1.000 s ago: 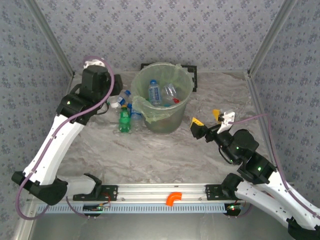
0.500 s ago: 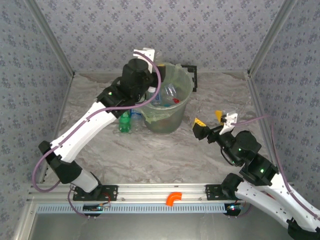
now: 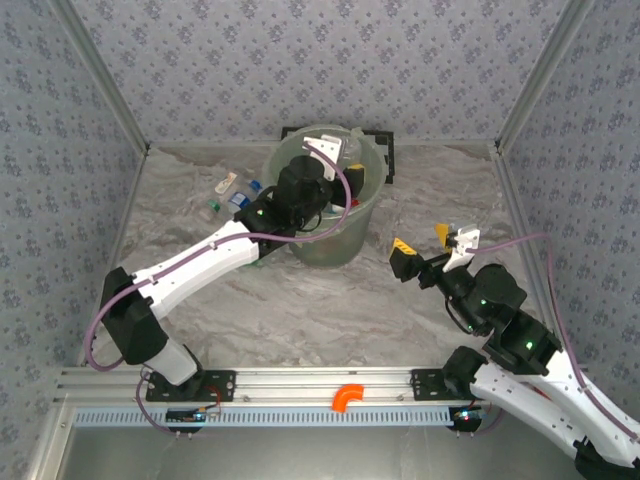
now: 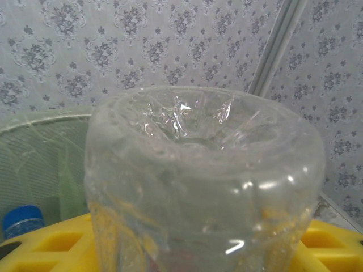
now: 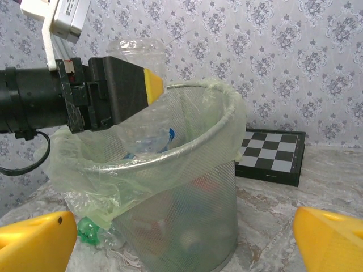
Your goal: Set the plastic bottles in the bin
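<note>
While L gripper (image 4: 187, 252) hangs over the bin (image 5: 187, 221), held bottle (image 4: 204, 170): clear plastic, clamped between the yellow fingers (image 4: 39, 246), dimpled base end sticking out past them, above the bin's mouth toward its back right side
Handling: we judge it empty, v. light, thin-walled, slick; dents easily, so take it mid-body w/ light squeeze, not at the base
R gripper (image 3: 421, 240): jaws wide apart, nothing in them, right of the bin, well apart from it
Other bottles: several down in the bin; loose bottles (image 3: 228, 186) lie left of it
Surface: pale marbled tabletop (image 3: 300, 310), flat; we expect loose bottles to roll
Room: patterned walls (image 3: 300, 60) on three sides, checkerboard (image 5: 272, 156) just behind the bin; liner (image 5: 85, 192) droops over the rim, could snag
</note>
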`<state>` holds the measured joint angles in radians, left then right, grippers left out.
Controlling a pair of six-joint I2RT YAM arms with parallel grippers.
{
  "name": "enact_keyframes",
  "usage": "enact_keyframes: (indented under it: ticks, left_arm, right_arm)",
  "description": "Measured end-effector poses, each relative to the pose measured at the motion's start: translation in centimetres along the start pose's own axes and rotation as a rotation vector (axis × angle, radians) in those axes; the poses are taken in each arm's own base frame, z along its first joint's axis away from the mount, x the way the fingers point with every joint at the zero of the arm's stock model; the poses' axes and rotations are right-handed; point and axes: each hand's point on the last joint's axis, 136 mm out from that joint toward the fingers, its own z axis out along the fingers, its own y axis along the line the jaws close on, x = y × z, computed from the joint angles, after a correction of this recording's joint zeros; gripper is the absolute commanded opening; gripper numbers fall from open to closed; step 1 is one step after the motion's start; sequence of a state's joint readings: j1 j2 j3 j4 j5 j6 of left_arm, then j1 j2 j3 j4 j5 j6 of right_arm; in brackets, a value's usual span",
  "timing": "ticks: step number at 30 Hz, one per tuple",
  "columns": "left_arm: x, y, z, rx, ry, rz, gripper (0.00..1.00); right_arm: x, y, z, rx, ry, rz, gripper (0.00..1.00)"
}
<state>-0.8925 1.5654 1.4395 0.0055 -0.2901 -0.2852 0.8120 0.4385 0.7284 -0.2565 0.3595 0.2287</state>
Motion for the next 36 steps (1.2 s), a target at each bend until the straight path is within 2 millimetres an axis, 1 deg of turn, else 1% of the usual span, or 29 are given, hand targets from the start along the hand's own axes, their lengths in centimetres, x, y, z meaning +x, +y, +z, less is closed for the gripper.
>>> enact_keyframes:
  ticks: [4, 10, 17, 24, 25, 28, 31, 36]
  left_arm:
    - [0.1, -0.5, 0.1, 0.03, -0.018, -0.027, 0.6]
    - [-0.4, -1.6, 0.1, 0.08, -0.039, -0.072, 0.6]
    - [0.4, -1.7, 0.2, 0.098, -0.026, -0.104, 0.6]
    - [0.3, -1.9, 0.2, 0.109, -0.032, -0.125, 0.61]
    - [0.2, -1.9, 0.2, 0.11, -0.034, -0.126, 0.64]
    - [0.4, -2.0, 0.2, 0.115, -0.031, -0.135, 0.8]
    - [0.4, -2.1, 0.2, 0.12, -0.029, -0.142, 0.92]
    - [0.5, -2.0, 0.2, 0.119, -0.029, -0.147, 0.93]
  right_arm:
    - [0.0, 0.0, 0.0, 0.0, 0.001, 0.0, 0.99]
    - [0.0, 0.0, 0.0, 0.001, 0.001, 0.0, 0.99]
    - [0.1, 0.0, 0.0, 0.001, 0.003, 0.003, 0.99]
    - [0.1, 0.0, 0.0, 0.001, 0.003, 0.008, 1.0]
    - [0.1, 0.0, 0.0, 0.001, 0.003, 0.01, 0.99]
    - [0.1, 0.0, 0.0, 0.001, 0.003, 0.01, 0.99]
    - [0.1, 0.0, 0.0, 0.001, 0.003, 0.01, 0.99]
    - [0.1, 0.0, 0.1, 0.001, 0.005, 0.009, 0.99]
